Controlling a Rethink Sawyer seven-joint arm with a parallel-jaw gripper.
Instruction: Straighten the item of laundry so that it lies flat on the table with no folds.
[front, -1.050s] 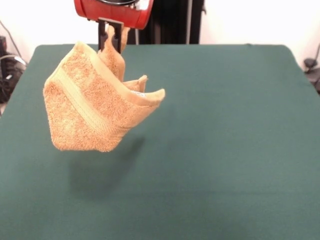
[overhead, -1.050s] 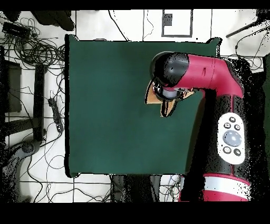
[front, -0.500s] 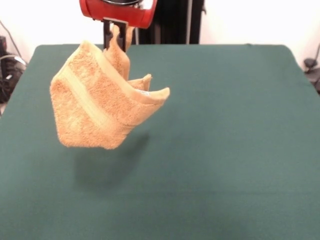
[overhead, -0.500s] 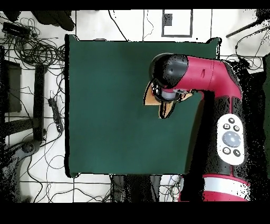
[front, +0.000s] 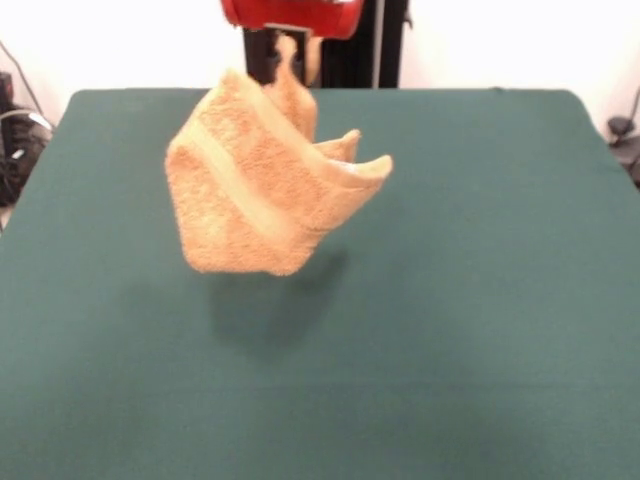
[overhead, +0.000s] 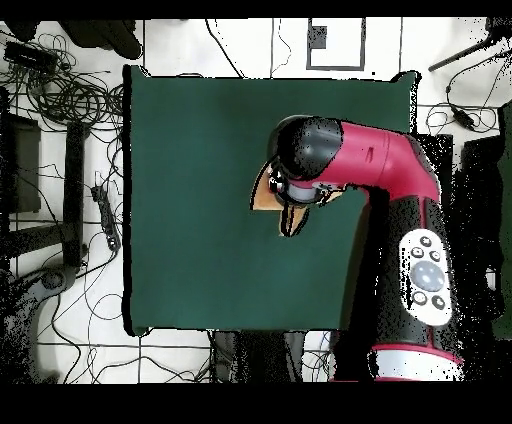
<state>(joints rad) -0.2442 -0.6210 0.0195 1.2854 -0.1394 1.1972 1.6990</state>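
The item of laundry (front: 265, 190), an orange-tan terry towel with a paler band, hangs folded and bunched in the air above the table (front: 480, 300). Its shadow lies on the green cloth just below it. My gripper (front: 288, 50) is at the top edge of the front view, shut on the towel's upper corner. In the overhead view the red arm covers most of the towel (overhead: 264, 195); only small orange bits stick out at the arm's left and below it. The gripper itself is hidden there under the arm's head.
The table (overhead: 200, 200) is a wide dark green surface. Cables and gear lie on the floor to the left of the table (overhead: 60, 150) in the overhead view. The robot's pedestal stands behind the table's far edge.
The gripper has carried the hanging towel to the right in the front view. The towel's shape has stayed about the same.
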